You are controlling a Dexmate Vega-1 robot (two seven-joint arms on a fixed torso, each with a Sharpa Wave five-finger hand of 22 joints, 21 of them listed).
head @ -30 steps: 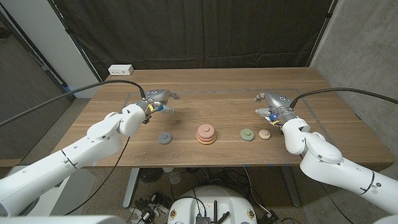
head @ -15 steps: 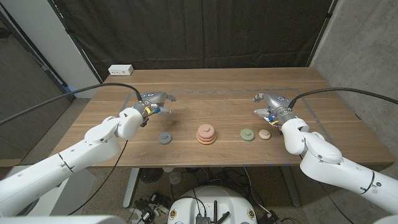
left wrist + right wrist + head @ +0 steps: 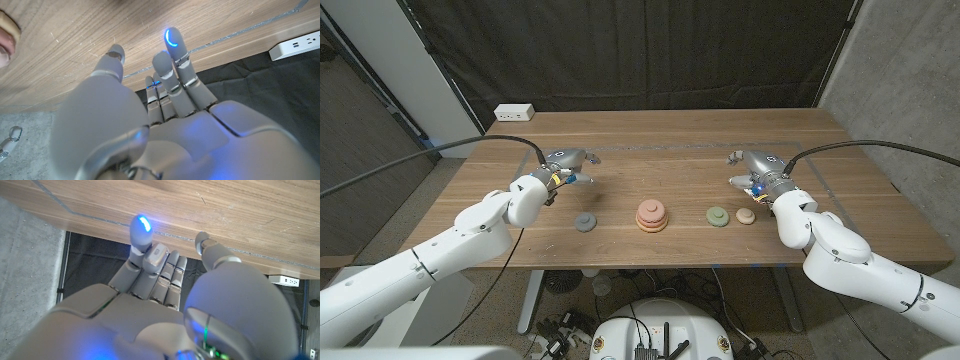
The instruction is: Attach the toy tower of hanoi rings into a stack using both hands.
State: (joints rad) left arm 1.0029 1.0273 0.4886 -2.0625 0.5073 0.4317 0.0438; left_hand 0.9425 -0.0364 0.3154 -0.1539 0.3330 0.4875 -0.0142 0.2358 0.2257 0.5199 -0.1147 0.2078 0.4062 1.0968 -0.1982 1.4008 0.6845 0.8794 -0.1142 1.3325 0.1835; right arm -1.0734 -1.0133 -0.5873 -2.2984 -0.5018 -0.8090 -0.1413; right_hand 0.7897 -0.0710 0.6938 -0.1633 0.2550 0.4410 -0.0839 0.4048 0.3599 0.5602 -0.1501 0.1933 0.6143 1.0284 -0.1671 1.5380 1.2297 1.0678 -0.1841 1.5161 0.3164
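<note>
Right now the toy tower of hanoi rings sit in a row across the lower middle of the head view: a grey ring [image 3: 585,222] toward the left, a partly built pink and orange stack [image 3: 652,216] at centre, then a green ring [image 3: 717,215] and a small tan ring [image 3: 745,215] to the right, just beside each other. All lie flat on the wooden table [image 3: 670,140].

I judge these rings light, stiff and smooth, probably wood or hard plastic, not fragile but apt to skate on the tabletop if nudged sideways. Their low profile leaves little to catch, so I would pinch each by its outer rim between thumb and a fingertip, coming from above, and keep it level to seat it on the stack.

My left hand [image 3: 567,160] hovers above and behind the grey ring, well apart from it, fingers loosely extended and apart, holding nothing. My right hand [image 3: 754,164] hangs behind the green and tan rings, near but not touching them, its fingers likewise spread and empty.
</note>
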